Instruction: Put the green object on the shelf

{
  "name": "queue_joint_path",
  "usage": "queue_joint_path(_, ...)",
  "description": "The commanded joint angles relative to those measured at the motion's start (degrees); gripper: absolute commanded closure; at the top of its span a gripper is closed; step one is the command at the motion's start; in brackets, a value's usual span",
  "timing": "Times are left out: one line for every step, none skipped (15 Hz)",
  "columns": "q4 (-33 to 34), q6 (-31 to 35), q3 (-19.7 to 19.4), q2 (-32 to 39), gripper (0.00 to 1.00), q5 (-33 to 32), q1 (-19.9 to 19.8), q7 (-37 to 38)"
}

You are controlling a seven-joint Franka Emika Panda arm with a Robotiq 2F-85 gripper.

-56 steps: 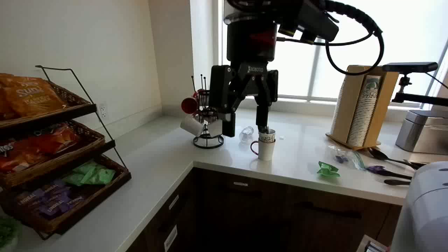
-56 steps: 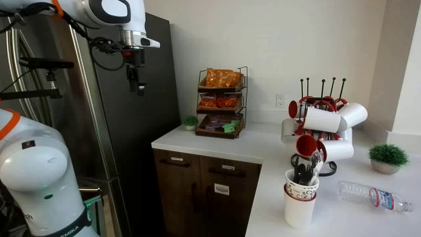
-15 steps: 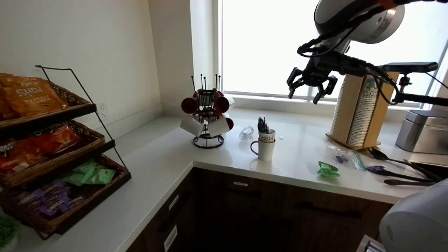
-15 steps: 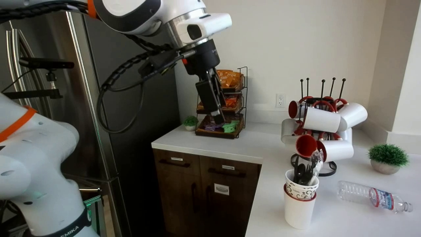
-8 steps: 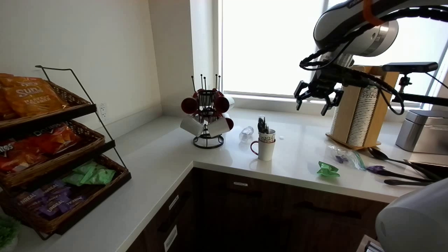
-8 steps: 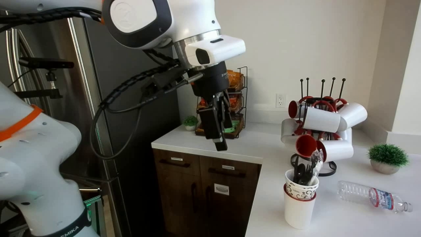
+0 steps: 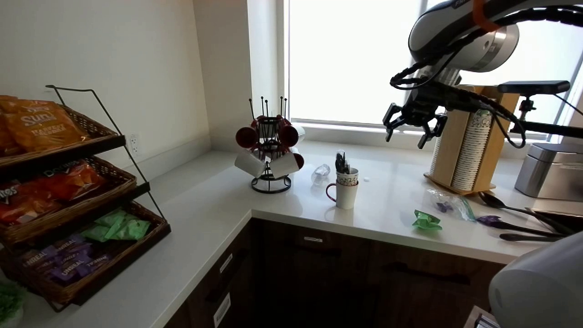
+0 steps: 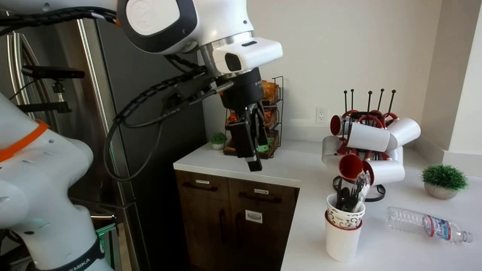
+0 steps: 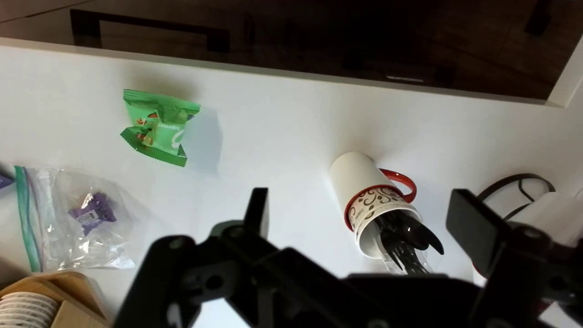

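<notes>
A green snack packet (image 7: 427, 220) lies on the white counter near its front edge. It also shows in the wrist view (image 9: 159, 127), up and left of the jaws. The shelf is a three-tier rack of wicker baskets (image 7: 123, 265), with orange and red bags above and green and purple packets in the bottom tier. It also shows in an exterior view (image 8: 269, 155), partly hidden behind the gripper. My gripper (image 7: 405, 140) is open and empty, above the counter and well above the loose green packet. Its fingers stand wide apart in the wrist view (image 9: 357, 200).
A white mug (image 7: 346, 196) holding paper cups and black cutlery stands left of the packet. A mug tree (image 7: 271, 187) stands further left. A cup dispenser (image 7: 471, 141), a plastic bag (image 9: 93, 218) and black spoons lie right. A clear bottle (image 8: 421, 224) lies on the counter.
My gripper has left its place near the rack-side camera and moved back over the counter, then lowered. In the last half second it hardly moves. The green packet stays put.
</notes>
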Motion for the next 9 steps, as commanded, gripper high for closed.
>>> queue_joint_path(4.8,1.5,-2.38,6.97,0.0,1.34,-0.65,0.68)
queue_joint_path(6.19,1.84,-3.4,9.07,0.0,1.75,-0.76,0.65)
queue_joint_path(7.38,2.26,-4.3,10.98,0.0,1.99,-0.93,0.6)
queue_joint_path(8.72,2.07,-5.33,12.96,0.0,2.83,-0.84,0.25)
queue_joint_path(10.05,2.75,-6.32,15.38,0.0,3.53,-0.99,0.39)
queue_joint_path(11.34,3.25,-7.25,17.61,0.0,4.5,-1.07,0.44)
queue_joint_path(12.96,3.38,-8.27,20.09,0.0,5.99,-1.16,0.38)
queue_joint_path(14.67,3.32,-9.45,22.72,0.0,8.05,-1.26,0.03)
queue_joint_path(16.32,3.39,-10.32,25.21,0.0,9.86,-1.48,-0.02)
